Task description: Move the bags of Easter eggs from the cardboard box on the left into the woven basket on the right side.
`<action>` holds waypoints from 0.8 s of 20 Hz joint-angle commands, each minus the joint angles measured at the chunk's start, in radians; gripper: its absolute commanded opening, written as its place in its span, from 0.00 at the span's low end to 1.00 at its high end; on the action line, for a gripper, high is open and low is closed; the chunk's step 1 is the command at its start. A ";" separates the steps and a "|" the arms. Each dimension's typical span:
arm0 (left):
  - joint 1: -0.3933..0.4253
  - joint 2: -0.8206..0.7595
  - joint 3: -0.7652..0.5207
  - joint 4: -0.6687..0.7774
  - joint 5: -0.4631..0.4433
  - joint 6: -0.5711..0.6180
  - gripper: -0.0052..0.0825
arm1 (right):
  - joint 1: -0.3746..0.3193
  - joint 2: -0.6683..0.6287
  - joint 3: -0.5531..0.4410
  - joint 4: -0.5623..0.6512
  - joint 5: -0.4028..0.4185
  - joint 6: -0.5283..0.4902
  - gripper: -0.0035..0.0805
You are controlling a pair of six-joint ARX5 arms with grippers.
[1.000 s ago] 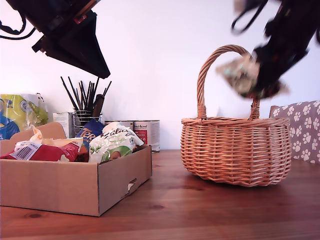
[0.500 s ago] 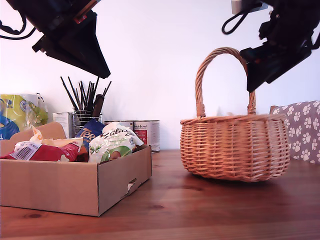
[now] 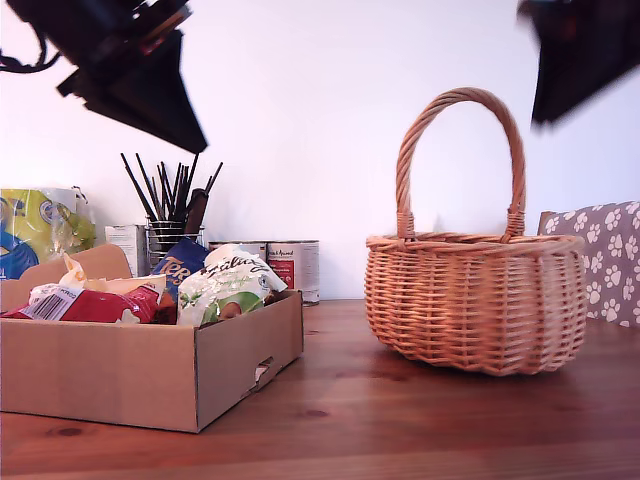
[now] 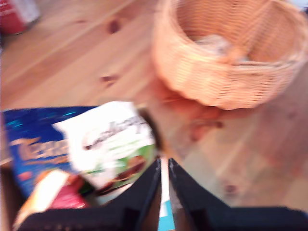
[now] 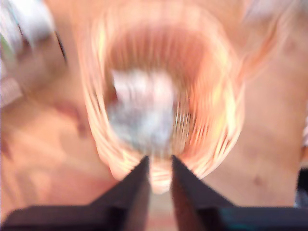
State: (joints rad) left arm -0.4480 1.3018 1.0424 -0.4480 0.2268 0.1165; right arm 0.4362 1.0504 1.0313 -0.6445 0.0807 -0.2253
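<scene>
Judging one remaining egg bag (image 4: 118, 144) in cardboard box (image 3: 150, 375): light, crinkly, slippery; best pinched at white top. My first gripper (image 4: 163, 166) and my second gripper (image 5: 160, 166) were nearly closed, empty.

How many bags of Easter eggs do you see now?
4. Three bags of Easter eggs lie in the cardboard box; a fourth bag, blurred, lies inside the woven basket. Others may be hidden.

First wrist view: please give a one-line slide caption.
Bags of Easter eggs in the cardboard box below my first hand; woven basket beyond.
</scene>
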 commanded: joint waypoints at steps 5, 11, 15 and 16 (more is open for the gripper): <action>0.074 -0.014 -0.010 -0.056 0.000 0.082 0.09 | 0.035 -0.146 0.010 -0.103 -0.136 0.021 0.03; 0.158 -0.013 -0.010 -0.056 0.105 0.209 0.13 | 0.074 -0.366 -0.135 -0.106 -0.157 0.101 0.03; 0.157 0.018 -0.010 0.061 0.196 0.312 0.23 | 0.074 -0.429 -0.180 -0.131 -0.156 0.124 0.03; 0.157 0.038 -0.010 0.084 0.211 0.353 0.28 | 0.074 -0.430 -0.180 -0.131 -0.157 0.124 0.03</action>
State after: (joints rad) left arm -0.2924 1.3056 1.0424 -0.3798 0.4263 0.4400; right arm 0.5072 0.6178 0.8665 -0.7803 -0.0723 -0.1047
